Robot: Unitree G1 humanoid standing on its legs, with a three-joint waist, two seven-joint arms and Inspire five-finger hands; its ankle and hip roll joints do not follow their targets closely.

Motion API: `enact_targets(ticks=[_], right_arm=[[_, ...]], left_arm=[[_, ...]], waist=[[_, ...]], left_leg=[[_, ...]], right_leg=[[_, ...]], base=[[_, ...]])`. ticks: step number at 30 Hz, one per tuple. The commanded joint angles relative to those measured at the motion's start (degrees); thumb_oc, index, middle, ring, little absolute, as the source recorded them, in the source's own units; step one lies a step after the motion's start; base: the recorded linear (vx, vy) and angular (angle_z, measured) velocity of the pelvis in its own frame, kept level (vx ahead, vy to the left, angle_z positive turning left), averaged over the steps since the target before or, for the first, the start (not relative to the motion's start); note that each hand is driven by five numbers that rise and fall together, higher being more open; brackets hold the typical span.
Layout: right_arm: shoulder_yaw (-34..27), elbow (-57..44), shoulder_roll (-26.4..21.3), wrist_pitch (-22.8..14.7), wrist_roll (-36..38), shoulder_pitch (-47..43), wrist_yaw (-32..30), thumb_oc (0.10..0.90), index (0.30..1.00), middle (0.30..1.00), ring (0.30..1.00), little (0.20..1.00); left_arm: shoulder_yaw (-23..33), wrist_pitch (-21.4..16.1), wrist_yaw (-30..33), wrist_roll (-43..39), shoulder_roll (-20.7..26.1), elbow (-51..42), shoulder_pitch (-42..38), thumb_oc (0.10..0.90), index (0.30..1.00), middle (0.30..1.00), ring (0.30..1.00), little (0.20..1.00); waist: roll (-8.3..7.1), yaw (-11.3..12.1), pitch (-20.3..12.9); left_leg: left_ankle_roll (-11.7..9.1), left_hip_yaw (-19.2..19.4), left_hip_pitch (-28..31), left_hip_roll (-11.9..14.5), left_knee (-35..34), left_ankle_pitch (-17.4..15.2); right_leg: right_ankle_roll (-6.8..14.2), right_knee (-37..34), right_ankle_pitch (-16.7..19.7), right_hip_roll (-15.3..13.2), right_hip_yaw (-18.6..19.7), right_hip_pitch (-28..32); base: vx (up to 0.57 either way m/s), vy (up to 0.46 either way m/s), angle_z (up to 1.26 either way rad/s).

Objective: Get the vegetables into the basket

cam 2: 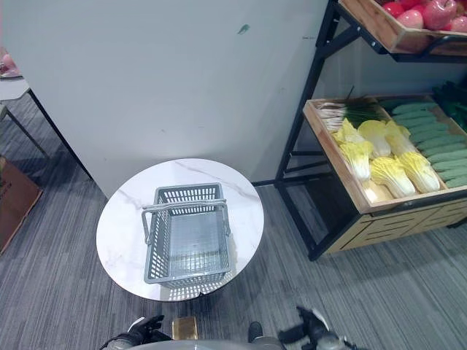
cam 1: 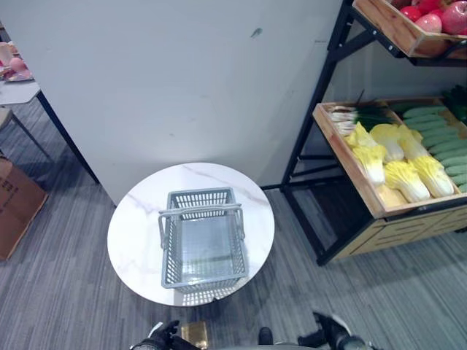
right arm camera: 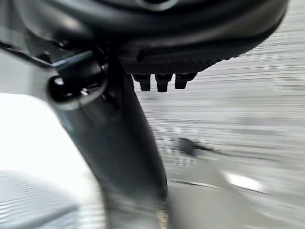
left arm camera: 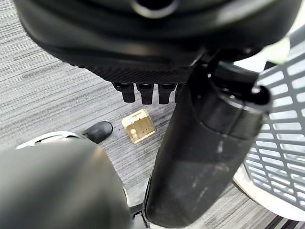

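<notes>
While both hands hung low at the near edge of the head views, the fingers (left arm camera: 143,93) of the left hand (cam 1: 159,337) were spread open and held nothing; its thumb stood in front of the wrist cam. The right hand (cam 1: 330,329) was the same, fingers (right arm camera: 162,82) spread open, nothing betw. them and the thumb. Just ahead stood a round white table (cam 1: 139,233) w/ a grey basket (cam 1: 202,240) on it, handles up, nothing inside. Well apart on the right, a black rack (cam 1: 314,131) carried a wooden tray (cam 1: 350,164) w/ the vegetables: yellow cabbages (cam 1: 408,179), green cucumbers (cam 1: 441,138) and scallions (cam 1: 357,115). Red apples (cam 1: 438,14) lay in the crate (cam 1: 394,29) above. A small gold block (left arm camera: 138,126) lay on the carpet (cam 1: 58,292).
</notes>
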Motion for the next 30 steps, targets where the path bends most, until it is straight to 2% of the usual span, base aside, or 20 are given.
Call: enact_targets(ticks=[1, 4, 5, 6, 9, 12, 15, 17, 23, 24, 25, 30], right_arm=[[-3.74, -8.72, -4.59, -4.20, -1.73, -6.65, -2.12, 0.900, 1.000, 1.000, 1.000, 1.000], [-5.58, -19.21, -9.00, -4.80, -5.18, -8.19, -2.82, 0.900, 1.000, 1.000, 1.000, 1.000], [-5.67, -19.40, -9.06, -4.68, -5.21, -8.07, -2.80, 0.900, 1.000, 1.000, 1.000, 1.000], [-7.26, -25.96, -11.11, -4.99, -6.56, -8.86, -3.06, 0.900, 1.000, 1.000, 1.000, 1.000], [-9.60, -35.71, -13.08, -6.43, -7.50, -10.56, -3.70, 0.900, 1.000, 1.000, 1.000, 1.000], [-9.35, -44.05, -14.66, -7.19, -8.57, -13.46, -3.05, 0.900, 1.000, 1.000, 1.000, 1.000], [-6.74, -46.80, -15.65, -7.02, -8.82, -17.18, -1.76, 0.900, 1.000, 1.000, 1.000, 1.000], [-1.66, -45.73, -16.54, -6.64, -9.34, -23.91, -0.80, 0.900, 1.000, 1.000, 1.000, 1.000], [6.83, -40.51, -16.42, -4.96, -10.62, -35.58, -0.43, 0.900, 1.000, 1.000, 1.000, 1.000], [8.88, -37.99, -15.85, -4.37, -10.62, -38.80, -0.28, 0.900, 1.000, 1.000, 1.000, 1.000], [9.02, -37.79, -15.77, -4.45, -10.61, -39.02, -0.32, 0.900, 1.000, 1.000, 1.000, 1.000], [14.99, -29.25, -14.61, -2.79, -11.35, -47.74, 0.23, 0.900, 1.000, 1.000, 1.000, 1.000]], left_arm=[[-0.92, -0.97, 0.16, 0.53, -0.98, 1.61, -1.74, 0.900, 1.000, 1.000, 1.000, 1.000], [-0.21, -0.74, 0.09, 0.47, -1.24, 1.53, -1.76, 0.900, 1.000, 1.000, 1.000, 1.000], [-0.23, -0.73, 0.09, 0.47, -1.29, 1.53, -1.77, 0.900, 1.000, 1.000, 1.000, 1.000], [0.36, -0.61, 0.11, 0.43, -1.40, 1.49, -1.81, 0.900, 1.000, 1.000, 1.000, 1.000], [1.03, -0.52, 0.55, 0.38, -1.57, 1.38, -1.93, 0.900, 1.000, 1.000, 1.000, 1.000], [1.56, -0.42, 0.70, 0.32, -1.48, 1.04, -1.59, 0.900, 1.000, 1.000, 1.000, 1.000], [1.82, -0.20, 0.81, 0.37, -1.28, 1.04, -1.35, 0.900, 1.000, 1.000, 1.000, 1.000], [1.80, 0.05, 0.90, 0.27, -0.87, 1.16, -1.04, 0.900, 1.000, 1.000, 1.000, 1.000], [2.23, 0.35, 1.46, -0.71, 0.30, 1.13, -0.81, 0.900, 1.000, 1.000, 1.000, 1.000], [2.34, 0.40, 1.74, -1.24, 0.61, 1.16, -0.68, 0.900, 1.000, 1.000, 1.000, 1.000], [2.44, 0.40, 1.74, -1.25, 0.60, 1.16, -0.71, 0.900, 1.000, 1.000, 1.000, 1.000], [2.47, 0.56, 2.26, -2.23, 1.30, 1.30, -0.41, 0.900, 1.000, 1.000, 1.000, 1.000]], waist=[[-1.74, -0.34, 1.81], [-1.83, -0.44, 1.62], [-1.78, -0.41, 1.66], [-1.84, -0.38, 1.56], [-2.09, -0.09, 1.47], [-2.53, 0.52, 1.48], [-3.07, 1.46, 1.68], [-3.89, 2.81, 2.03], [-5.96, 5.46, 3.40], [-6.74, 6.32, 3.88], [-6.75, 6.21, 3.90], [-9.06, 8.44, 5.49]], left_leg=[[-0.94, 0.28, -2.28, -2.32, 0.40, 4.06], [-0.97, 0.57, -2.10, -2.14, 0.40, 4.13], [-0.98, 0.57, -2.07, -2.13, 0.40, 4.12], [-0.93, 0.72, -1.91, -2.05, 0.40, 4.05], [-0.87, 0.75, -1.74, -1.94, 0.40, 3.95], [-0.70, 0.26, -1.48, -1.96, 0.40, 3.64], [-0.60, -0.17, -1.22, -1.90, 0.40, 3.46], [-0.56, -0.68, -1.27, -1.88, 0.40, 3.33], [-0.41, -1.65, -2.17, -1.77, 0.40, 3.31], [-0.48, -1.92, -2.69, -1.67, 0.40, 3.40], [-0.48, -1.94, -2.72, -1.68, 0.40, 3.41], [-0.70, -2.87, -4.59, -1.31, 0.40, 3.75]], right_leg=[[4.87, 3.47, -3.80, -2.80, 2.67, 4.13], [4.74, 3.98, -3.97, -2.68, 2.44, 3.94], [4.74, 4.01, -3.99, -2.67, 2.44, 3.96], [4.69, 4.25, -4.13, -2.60, 2.40, 3.92], [4.72, 4.42, -4.29, -2.63, 2.04, 4.08], [4.66, 4.41, -4.46, -2.56, 2.11, 4.41], [4.54, 4.28, -4.71, -2.51, 2.10, 4.89], [4.42, 4.28, -5.05, -2.47, 1.75, 5.25], [4.35, 4.79, -5.27, -2.40, 0.92, 4.91], [4.35, 4.76, -5.23, -2.37, 0.58, 4.67], [4.36, 4.77, -5.23, -2.38, 0.56, 4.65], [4.36, 4.44, -4.85, -2.18, -0.27, 3.72]], base=[[0.00, 0.000, 0.00], [0.00, -0.005, 0.02], [0.00, 0.000, 0.00], [0.00, 0.000, 0.00], [0.00, -0.001, -0.01], [0.00, 0.000, 0.00], [0.00, 0.000, 0.00], [0.01, 0.001, 0.02], [0.00, 0.000, 0.14], [-0.02, 0.008, 0.16], [-0.01, 0.006, 0.19], [-0.02, -0.008, 0.14]])
